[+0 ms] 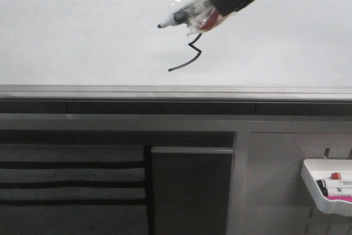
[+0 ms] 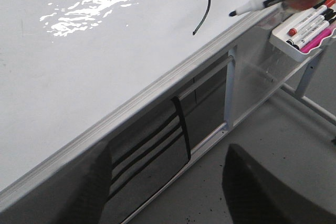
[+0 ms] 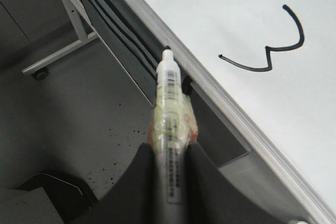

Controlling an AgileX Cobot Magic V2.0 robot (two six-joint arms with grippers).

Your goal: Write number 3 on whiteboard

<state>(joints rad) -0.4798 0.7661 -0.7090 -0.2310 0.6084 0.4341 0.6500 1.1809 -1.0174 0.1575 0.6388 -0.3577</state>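
Whiteboard (image 1: 82, 31) fills the upper front view, glossy and glaring, and the number 3 (image 1: 190, 56) sits near its lower middle, partly covered at the top by the right gripper (image 1: 220, 9), which comes in from above clamped on a marker (image 1: 184, 17) wrapped in tape; the black tip points left and looks to be just off the surface. Down at the lower right a small tray (image 1: 322, 188) holds spare pens. Over to the left wrist view: the digit (image 2: 197, 1) reads clearly, upper bowl, angular middle, long tail, with the marker tip (image 2: 233, 12) hovering beside it near the board's grey frame (image 2: 157, 90); the left gripper itself is in sight at the bottom, open and empty. Now the right wrist view: the two dark fingers (image 3: 131, 182) pinch the marker barrel (image 3: 170, 124) around the taped section, tip aimed past the frame edge, the 3 (image 3: 268, 51) well apart from it. Judging the handling: the marker is light, stiff and slick plastic, so the tape wrap mid-barrel is the sensible hold; the board is rigid and slippery, wanting only light tip pressure.
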